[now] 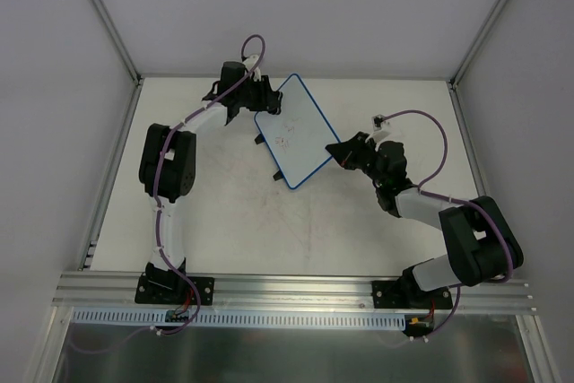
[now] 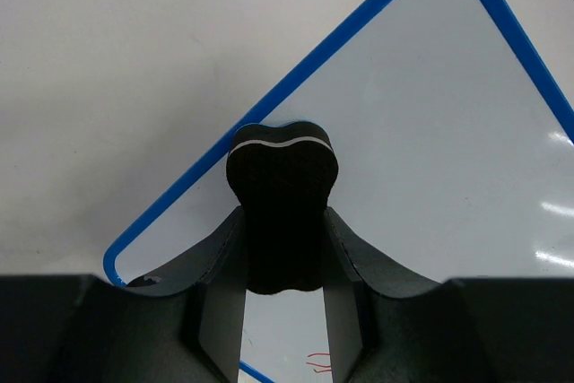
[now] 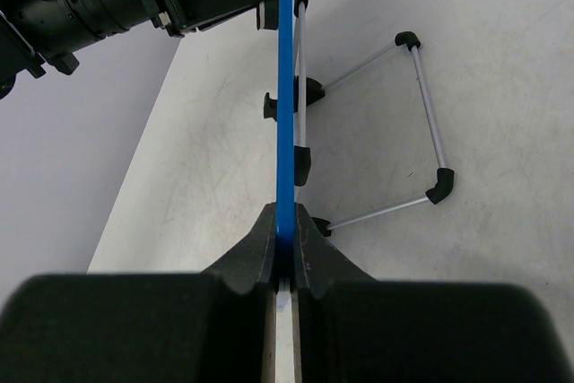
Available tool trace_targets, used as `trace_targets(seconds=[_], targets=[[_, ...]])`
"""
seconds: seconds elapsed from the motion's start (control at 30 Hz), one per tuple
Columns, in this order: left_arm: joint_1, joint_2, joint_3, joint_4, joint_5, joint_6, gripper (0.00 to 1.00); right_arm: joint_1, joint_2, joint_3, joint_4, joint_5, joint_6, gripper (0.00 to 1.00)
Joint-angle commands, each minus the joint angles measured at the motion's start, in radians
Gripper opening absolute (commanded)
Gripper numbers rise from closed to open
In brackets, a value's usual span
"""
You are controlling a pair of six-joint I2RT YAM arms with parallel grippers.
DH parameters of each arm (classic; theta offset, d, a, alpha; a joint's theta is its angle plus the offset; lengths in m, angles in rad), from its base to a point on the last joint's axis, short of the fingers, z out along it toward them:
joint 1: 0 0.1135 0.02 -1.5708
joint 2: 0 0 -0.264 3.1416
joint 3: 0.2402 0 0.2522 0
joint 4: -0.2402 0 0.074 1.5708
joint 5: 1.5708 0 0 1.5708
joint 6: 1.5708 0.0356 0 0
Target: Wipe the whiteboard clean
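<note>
One gripper on the whiteboard [image 1: 296,136], which stands tilted up on the table [image 1: 359,221] with a wire stand [image 3: 429,114] behind it. The right gripper [image 3: 285,248] is clamped tight on the whiteboard's right edge. The left gripper [image 2: 282,239] is squeezed shut round a black eraser [image 2: 281,168] at its far-left rim.

White table [image 1: 224,221], scuffed and faintly marked. Up toward twelve o'clock from its middle the whiteboard [image 1: 291,130] stands tilted on a wire stand [image 3: 430,123], whose black-capped feet [image 3: 439,184] touch the surface.
</note>
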Motion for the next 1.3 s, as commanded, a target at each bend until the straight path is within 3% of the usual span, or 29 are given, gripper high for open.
trace_targets(seconds=[0.0, 0.47, 0.93, 1.27], targets=[[-0.027, -0.028, -0.020, -0.003, 0.054, 0.034, 0.00, 0.003, 0.001, 0.014, -0.003, 0.018, -0.062, 0.00], [-0.143, -0.056, -0.016, -0.003, 0.110, 0.166, 0.00, -0.007, 0.029, 0.035, -0.018, -0.003, -0.039, 0.00], [-0.306, -0.143, -0.109, -0.014, 0.173, 0.418, 0.00, -0.011, 0.039, 0.044, -0.018, -0.016, -0.038, 0.00], [-0.321, -0.137, -0.126, -0.021, 0.101, 0.424, 0.00, -0.011, 0.038, 0.046, -0.018, -0.016, -0.039, 0.00]])
